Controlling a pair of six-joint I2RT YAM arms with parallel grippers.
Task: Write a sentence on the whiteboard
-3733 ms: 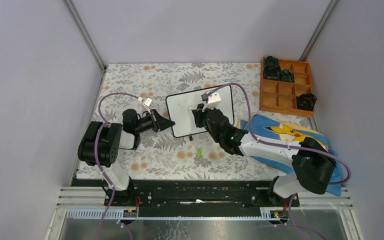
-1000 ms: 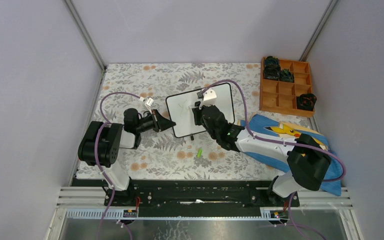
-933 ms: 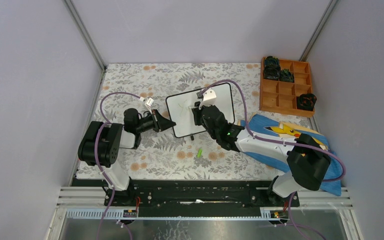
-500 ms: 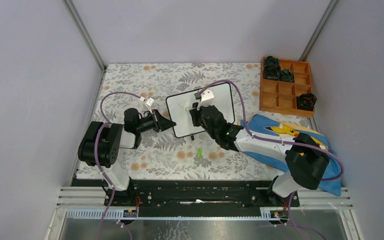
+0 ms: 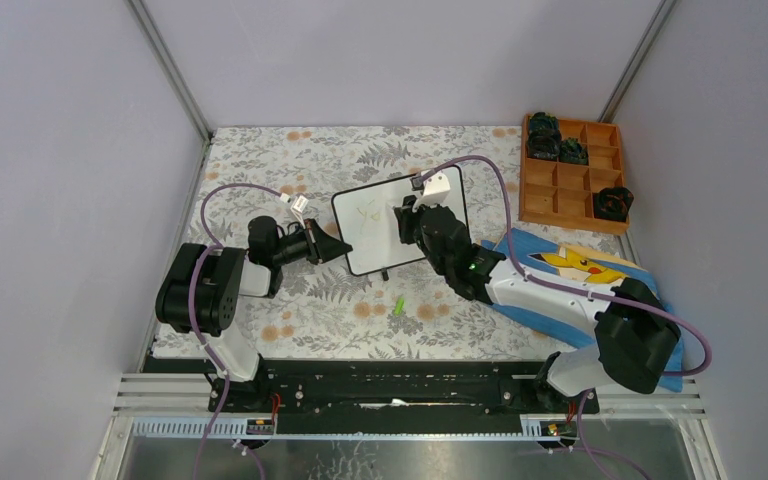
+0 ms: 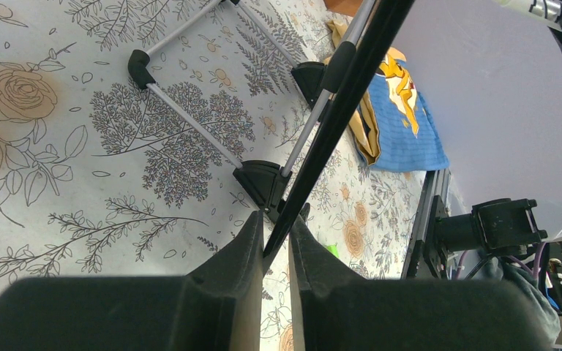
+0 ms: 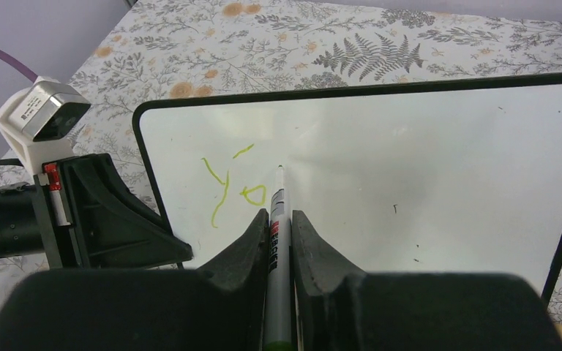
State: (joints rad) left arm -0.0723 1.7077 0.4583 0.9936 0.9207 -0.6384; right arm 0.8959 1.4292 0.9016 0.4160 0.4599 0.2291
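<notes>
The whiteboard (image 7: 424,161) has a smooth, glossy white face and a thin black frame, probably plastic. Its stand rods (image 6: 190,121) are bare metal. The table cover (image 5: 340,160) is matt. At two o'clock from the board, the tray (image 5: 570,178) is plain wood; at four o'clock, the cloth (image 6: 406,124) is soft fabric. The marker (image 7: 276,278) is smooth plastic. The right gripper (image 7: 279,216) has matt black plastic fingers (image 7: 241,252).

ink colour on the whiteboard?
Light yellow-green writing on the whiteboard; clearest in the right wrist view.

Two black-and-white arms trailing purple cables (image 5: 232,187).
Left arm (image 5: 200,290) mostly black; right arm (image 5: 540,290) has white shells and a green light (image 5: 473,266); right gripper (image 7: 278,217) fingers matte black.
</notes>
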